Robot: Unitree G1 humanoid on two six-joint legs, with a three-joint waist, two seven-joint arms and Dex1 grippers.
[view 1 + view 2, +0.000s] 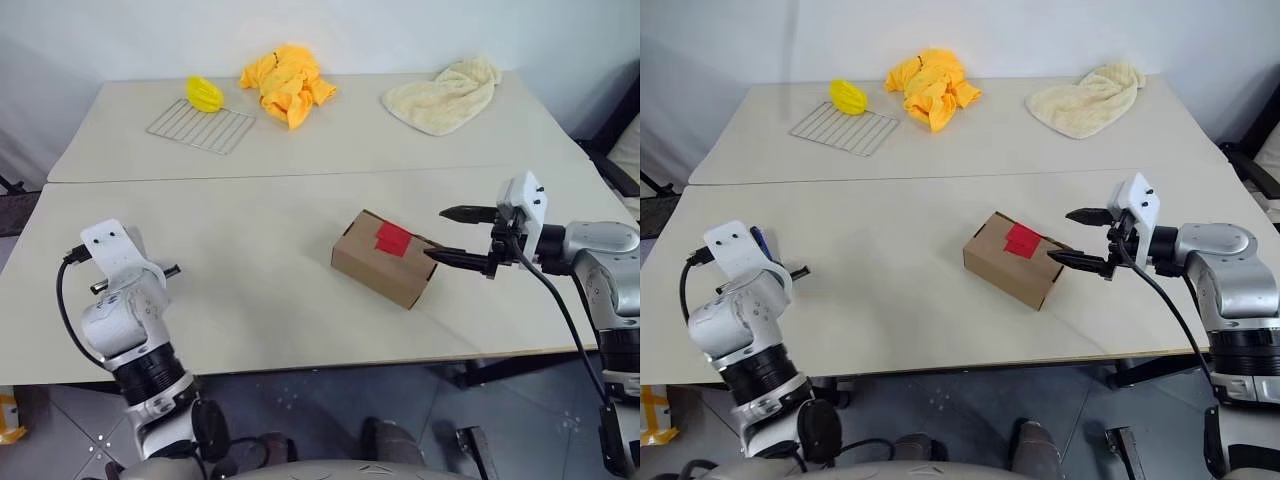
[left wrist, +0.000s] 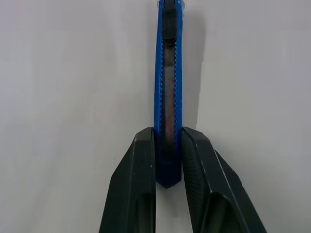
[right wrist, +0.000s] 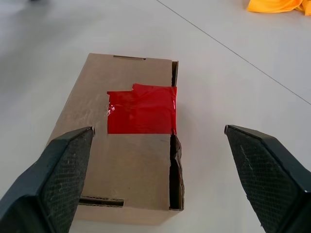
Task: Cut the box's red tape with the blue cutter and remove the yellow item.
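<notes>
The box (image 1: 385,258), a small brown carton, lies on the near table right of centre, with the red tape (image 1: 393,239) across its top seam. My right gripper (image 1: 435,233) stands open just to the right of the box. One finger is near the box's top right corner and nothing is between the fingers. In the right wrist view the red tape (image 3: 141,109) lies ahead between the two fingers. My left gripper (image 2: 167,131) is at the near left, shut on the end of the blue cutter (image 2: 168,73), which points away over the table. The yellow item is in plain view.
On the far table lie a wire rack (image 1: 200,127) with a small yellow lemon-like object (image 1: 204,93), a crumpled orange-yellow cloth (image 1: 288,82) and a cream towel (image 1: 442,97). A seam (image 1: 300,175) divides the two tables. Bare tabletop stretches between my left gripper and the box.
</notes>
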